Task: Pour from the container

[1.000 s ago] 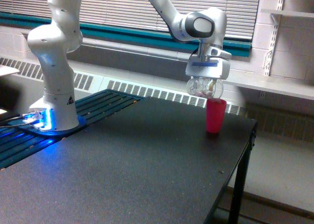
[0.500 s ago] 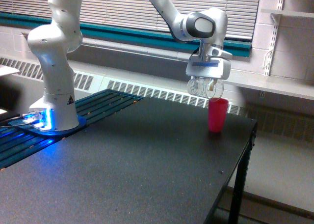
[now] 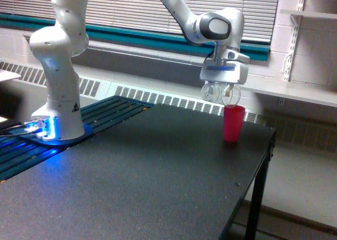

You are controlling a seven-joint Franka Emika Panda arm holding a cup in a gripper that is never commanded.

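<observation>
Since the frame of a second ago, the gripper [image 3: 221, 94] and the clear cup held in it have been kept at the same height, and the pink cup [image 3: 233, 123] is now seen slightly further toward the exterior view's right; over the last half second almost nothing has been shifted. The container [image 3: 220, 92], a small transparent cup, is clasped between the gripper's fingers, which are closed narrowly around its see-through walls. It is held on its side or steeply tilted, just above and a little to the exterior view's left of the pink cup's open rim. Whether the two cups touch cannot be told. Contents inside the clear cup cannot be made out, and no stream is seen between the cups.

The pink cup is stood upright on the dark table [image 3: 147, 182], near the far edge on the exterior view's right. The white arm [image 3: 58, 66] is mounted on a base lit blue at the exterior view's left, and its upper links are carried out of the picture before the wrist is brought down over the cups. Window blinds [image 3: 137, 11] are seen behind.
</observation>
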